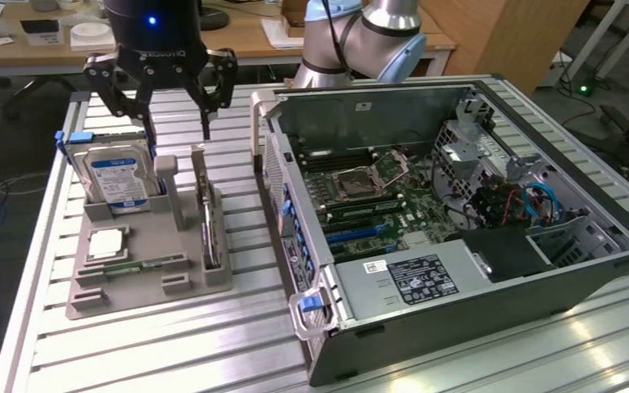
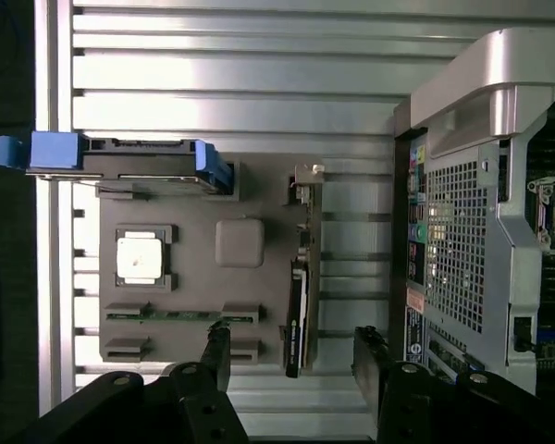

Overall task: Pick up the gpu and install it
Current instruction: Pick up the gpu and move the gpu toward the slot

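Slatted metal table (image 1: 161,352), desks behind. Gripper (image 1: 177,123) hangs above the grey tray (image 1: 128,299), jaws spread wide and empty; in the wrist view the gpu (image 2: 301,277) lies in line between the fingers (image 2: 217,347), untouched. It stands on edge in the tray's slot on the side nearest the case (image 1: 478,270). Drive (image 1: 118,176) stands upright at one end of the tray; chip (image 1: 107,244) lies flat and memory stick (image 1: 140,265) stands on its long edge. Case lies open, motherboard (image 1: 369,196) showing

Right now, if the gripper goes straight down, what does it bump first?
Probably the gpu, standing on edge in the gray holder, right below the open gripper; the depth is unclear.
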Robot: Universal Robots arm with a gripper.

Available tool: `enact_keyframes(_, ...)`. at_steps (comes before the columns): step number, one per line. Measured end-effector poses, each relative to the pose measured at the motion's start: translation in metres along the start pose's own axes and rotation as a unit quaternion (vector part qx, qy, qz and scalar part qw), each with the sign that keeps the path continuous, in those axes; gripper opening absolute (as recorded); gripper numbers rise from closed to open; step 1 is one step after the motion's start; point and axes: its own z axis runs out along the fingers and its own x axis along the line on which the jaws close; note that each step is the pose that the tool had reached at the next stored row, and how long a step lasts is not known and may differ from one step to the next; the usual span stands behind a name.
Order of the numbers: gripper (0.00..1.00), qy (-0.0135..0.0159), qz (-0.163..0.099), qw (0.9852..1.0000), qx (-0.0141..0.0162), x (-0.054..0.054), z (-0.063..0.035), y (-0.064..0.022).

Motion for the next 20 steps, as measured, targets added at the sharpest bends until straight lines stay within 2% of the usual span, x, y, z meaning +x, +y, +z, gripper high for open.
enact_keyframes(3, 0.65, -0.0008, 0.0, 1.0, 0.0, 0.0, 0.0071, -0.0004)
enact_keyframes(9, 0.65, -0.0028, 0.001, 1.0, -0.0004, 0.0, 0.0131, -0.0006)
enact_keyframes(17, 0.65, -0.0069, 0.001, 1.0, -0.0006, 0.0, 0.0246, -0.0011)
enact_keyframes(20, 0.65, -0.0074, 0.001, 1.0, -0.0006, 0.0, 0.0288, -0.0013)
